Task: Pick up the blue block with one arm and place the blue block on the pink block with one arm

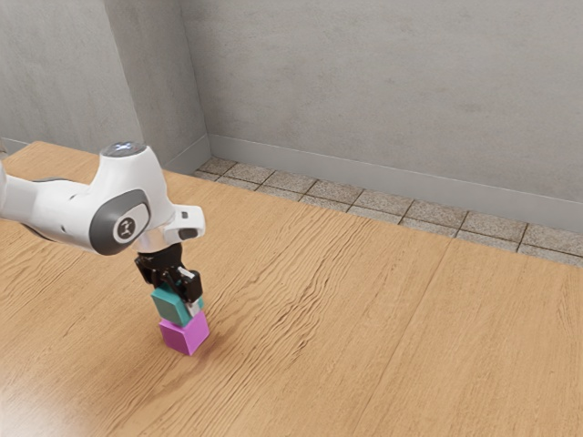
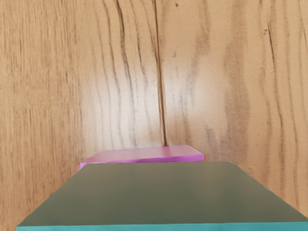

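Note:
A teal-blue block [image 1: 171, 306] sits directly on top of a pink block [image 1: 185, 332] on the wooden table, left of centre in the exterior view. My black gripper [image 1: 170, 293] comes down from above with its fingers on two sides of the blue block, shut on it. In the wrist view the blue block [image 2: 163, 197] appears large right under my hand, and a strip of the pink block [image 2: 144, 154] peeks out beyond it.
The wooden table [image 1: 383, 309] stretches bare to the exterior view's right. A tiled floor strip [image 1: 410, 209] and grey concrete walls lie behind the table's far edge.

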Robot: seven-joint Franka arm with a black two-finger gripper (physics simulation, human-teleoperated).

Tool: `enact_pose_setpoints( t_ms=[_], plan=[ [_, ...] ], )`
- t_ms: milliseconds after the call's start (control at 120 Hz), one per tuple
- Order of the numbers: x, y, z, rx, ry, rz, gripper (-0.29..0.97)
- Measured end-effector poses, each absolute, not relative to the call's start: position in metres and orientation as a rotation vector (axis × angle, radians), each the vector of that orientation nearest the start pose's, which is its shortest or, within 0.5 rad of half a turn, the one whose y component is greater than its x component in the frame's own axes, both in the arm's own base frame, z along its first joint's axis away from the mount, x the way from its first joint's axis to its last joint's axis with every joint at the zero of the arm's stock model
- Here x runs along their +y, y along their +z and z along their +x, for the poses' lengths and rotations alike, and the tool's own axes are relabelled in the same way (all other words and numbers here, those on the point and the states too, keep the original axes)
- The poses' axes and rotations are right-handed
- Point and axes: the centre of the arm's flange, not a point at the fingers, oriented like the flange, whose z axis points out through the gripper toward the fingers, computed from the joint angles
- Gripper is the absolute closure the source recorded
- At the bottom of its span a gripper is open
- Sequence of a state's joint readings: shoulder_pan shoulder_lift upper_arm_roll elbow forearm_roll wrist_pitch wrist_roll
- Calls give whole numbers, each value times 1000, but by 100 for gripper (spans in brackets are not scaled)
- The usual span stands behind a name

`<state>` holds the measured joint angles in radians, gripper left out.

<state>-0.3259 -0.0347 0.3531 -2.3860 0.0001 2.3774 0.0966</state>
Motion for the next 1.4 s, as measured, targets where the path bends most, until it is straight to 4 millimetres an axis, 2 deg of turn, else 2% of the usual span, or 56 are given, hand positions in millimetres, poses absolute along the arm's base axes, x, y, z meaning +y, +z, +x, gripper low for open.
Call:
enact_pose_setpoints(
  t_ms=[383, 683, 933, 1017, 1175, 1267, 1317, 1400],
  plan=[
    [11, 334, 493, 95, -38, -3151, 39],
    [20, 336, 489, 59, -44, -3157, 39],
    [17, 338, 490, 82, -49, -3167, 13],
    [16, 366, 489, 95, -137, -3183, 9],
    [29, 461, 481, 101, -383, -3211, 4],
    [30, 521, 486, 188, -438, -3142, 3],
    [37, 533, 484, 203, -387, -3119, 2],
    [42, 537, 478, 211, -293, -3111, 1]
  ],
)
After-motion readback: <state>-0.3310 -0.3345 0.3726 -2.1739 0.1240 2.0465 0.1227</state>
